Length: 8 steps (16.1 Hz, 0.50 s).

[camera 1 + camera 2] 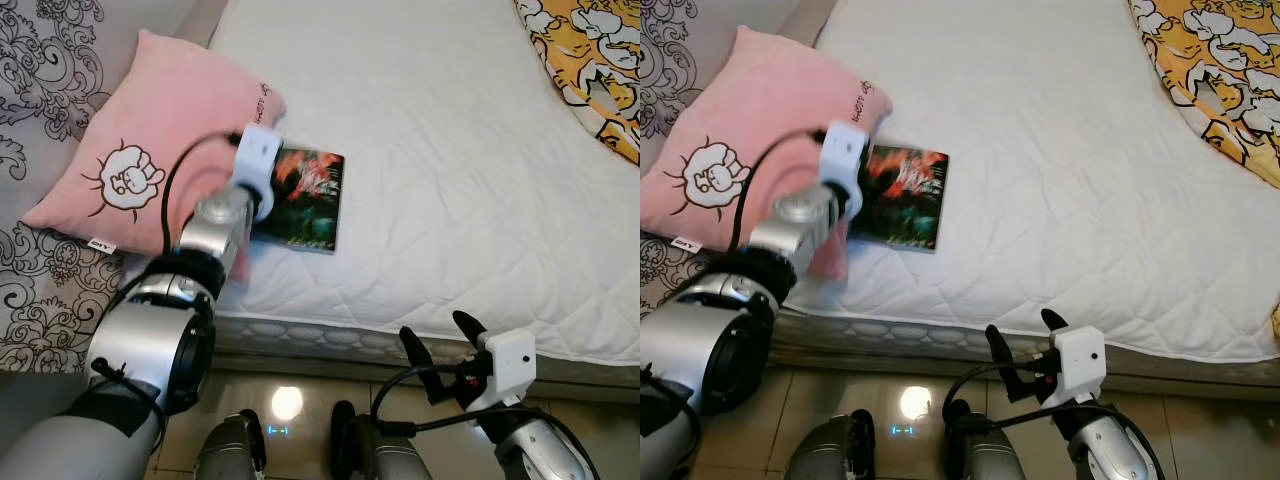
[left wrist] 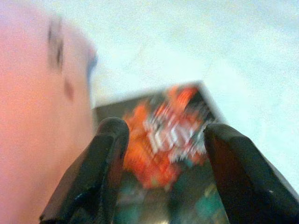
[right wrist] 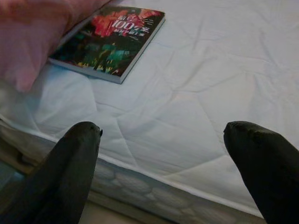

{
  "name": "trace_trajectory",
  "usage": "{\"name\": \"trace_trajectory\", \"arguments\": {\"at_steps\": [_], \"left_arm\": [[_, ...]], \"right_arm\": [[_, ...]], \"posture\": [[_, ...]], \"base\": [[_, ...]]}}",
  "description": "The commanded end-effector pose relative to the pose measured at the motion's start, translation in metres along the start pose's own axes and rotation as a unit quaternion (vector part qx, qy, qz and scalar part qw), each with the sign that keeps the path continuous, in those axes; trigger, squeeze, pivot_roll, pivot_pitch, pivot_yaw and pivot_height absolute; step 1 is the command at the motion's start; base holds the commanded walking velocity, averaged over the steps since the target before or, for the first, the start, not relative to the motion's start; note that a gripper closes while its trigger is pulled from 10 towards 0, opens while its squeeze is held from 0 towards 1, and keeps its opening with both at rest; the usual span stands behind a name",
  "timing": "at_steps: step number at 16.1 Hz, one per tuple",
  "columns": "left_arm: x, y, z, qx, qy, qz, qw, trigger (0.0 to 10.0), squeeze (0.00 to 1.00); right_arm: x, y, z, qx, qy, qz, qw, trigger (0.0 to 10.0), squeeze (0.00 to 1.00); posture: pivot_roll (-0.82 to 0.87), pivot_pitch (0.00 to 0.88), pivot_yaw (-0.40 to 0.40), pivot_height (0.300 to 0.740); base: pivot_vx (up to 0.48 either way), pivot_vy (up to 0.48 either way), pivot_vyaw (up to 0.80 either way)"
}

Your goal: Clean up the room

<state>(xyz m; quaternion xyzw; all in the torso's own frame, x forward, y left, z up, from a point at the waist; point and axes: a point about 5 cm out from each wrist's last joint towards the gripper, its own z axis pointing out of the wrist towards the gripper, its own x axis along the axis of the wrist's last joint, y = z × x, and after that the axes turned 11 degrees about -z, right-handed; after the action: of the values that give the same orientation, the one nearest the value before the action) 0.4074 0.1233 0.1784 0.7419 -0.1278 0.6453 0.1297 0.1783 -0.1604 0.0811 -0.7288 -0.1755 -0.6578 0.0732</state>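
Note:
A book (image 1: 312, 195) with a dark cover and red-orange artwork lies flat on the white mattress (image 1: 450, 150), its left edge tucked against a pink pillow (image 1: 140, 150) with a sheep drawing. My left arm reaches over the pillow's corner to the book. In the left wrist view the left gripper (image 2: 163, 129) is open, its two black fingers spread just above the book's cover (image 2: 175, 100), with nothing between them. My right gripper (image 1: 435, 330) hangs low in front of the bed's front edge, open and holding nothing, pointing toward the mattress and the book (image 3: 110, 39).
A yellow patterned blanket (image 1: 590, 60) covers the far right corner of the bed. Grey fabric with a black floral print (image 1: 40, 60) lies left of the pillow. Shiny tiled floor (image 1: 290, 400) runs along the bed's front, where my legs stand.

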Motion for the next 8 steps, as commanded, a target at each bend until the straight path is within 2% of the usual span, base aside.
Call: {"name": "trace_trajectory", "arguments": {"at_steps": [1,4,5,6,8], "left_arm": [[0.007,0.005,0.002,-0.017,0.010,0.012,1.000,10.0,1.00],[0.001,-0.002,-0.001,-0.013,-0.004,0.009,1.000,10.0,1.00],[-0.003,-0.005,-0.003,-0.011,-0.006,0.004,1.000,10.0,0.67],[-0.010,-0.019,-0.012,0.019,0.016,-0.017,1.000,10.0,0.00],[-0.012,-0.026,-0.018,0.039,0.038,-0.028,0.998,10.0,0.00]], "right_arm": [[-0.005,0.000,-0.002,-0.003,-0.008,0.003,1.000,10.0,0.08],[-0.005,-0.001,-0.001,-0.003,-0.006,0.004,1.000,10.0,0.09],[-0.005,-0.001,-0.001,-0.003,-0.005,0.004,1.000,10.0,0.09],[0.000,0.003,0.002,-0.018,0.011,-0.005,1.000,10.0,0.08],[0.004,0.006,0.005,-0.030,0.025,-0.013,0.999,10.0,0.09]], "posture": [[-0.05,0.208,-0.063,0.740],[-0.04,0.205,-0.057,0.740],[-0.04,0.202,-0.055,0.740],[-0.02,0.184,-0.042,0.740],[0.00,0.171,-0.038,0.740]], "base": [[0.000,0.000,0.00],[0.000,0.000,0.00],[0.000,0.000,0.00],[0.000,0.000,0.00],[0.000,0.000,0.00]]}}
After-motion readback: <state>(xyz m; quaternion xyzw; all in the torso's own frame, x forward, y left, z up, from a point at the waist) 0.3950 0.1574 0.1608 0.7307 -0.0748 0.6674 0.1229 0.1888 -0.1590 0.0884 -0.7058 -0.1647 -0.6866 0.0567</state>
